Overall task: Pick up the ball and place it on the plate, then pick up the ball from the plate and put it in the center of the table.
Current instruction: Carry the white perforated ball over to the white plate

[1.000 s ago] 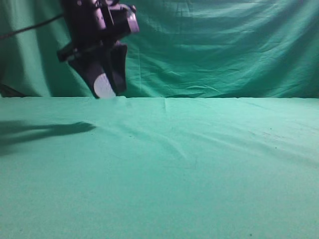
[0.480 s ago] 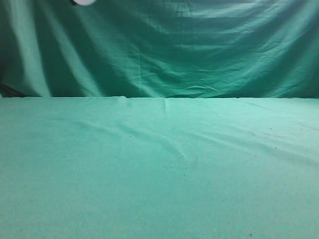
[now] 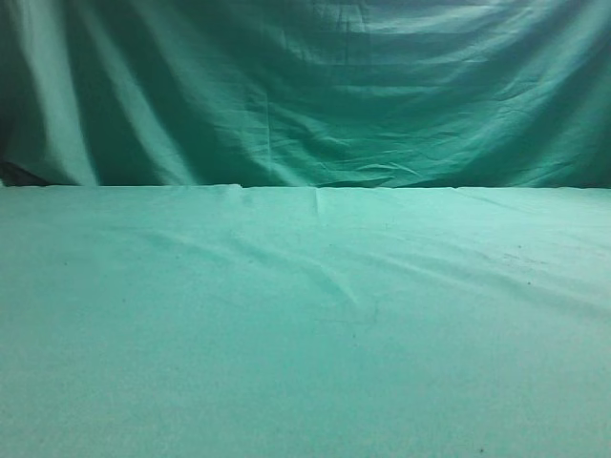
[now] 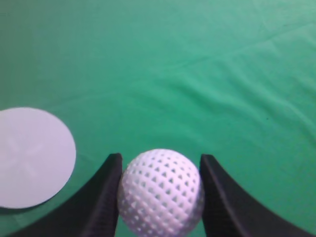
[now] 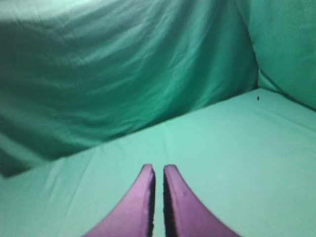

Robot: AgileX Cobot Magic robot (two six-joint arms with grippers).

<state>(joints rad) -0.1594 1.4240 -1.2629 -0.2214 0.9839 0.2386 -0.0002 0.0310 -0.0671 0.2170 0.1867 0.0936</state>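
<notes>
In the left wrist view my left gripper (image 4: 159, 170) is shut on the white dimpled ball (image 4: 160, 191) and holds it above the green table (image 4: 197, 74). The round white plate (image 4: 32, 157) lies on the cloth at the lower left of that view, apart from the ball. In the right wrist view my right gripper (image 5: 158, 170) is shut and empty, its fingers nearly touching, above the table (image 5: 222, 148). The exterior view shows the table (image 3: 305, 324) only; no ball, plate or gripper is in it.
The draped green backdrop (image 3: 305, 95) hangs behind the table and also shows in the right wrist view (image 5: 123, 64). The cloth has low wrinkles (image 3: 334, 277) near the middle.
The left gripper with the ball has risen out of the top of the exterior view, and its shadow on the cloth at the left is gone.
</notes>
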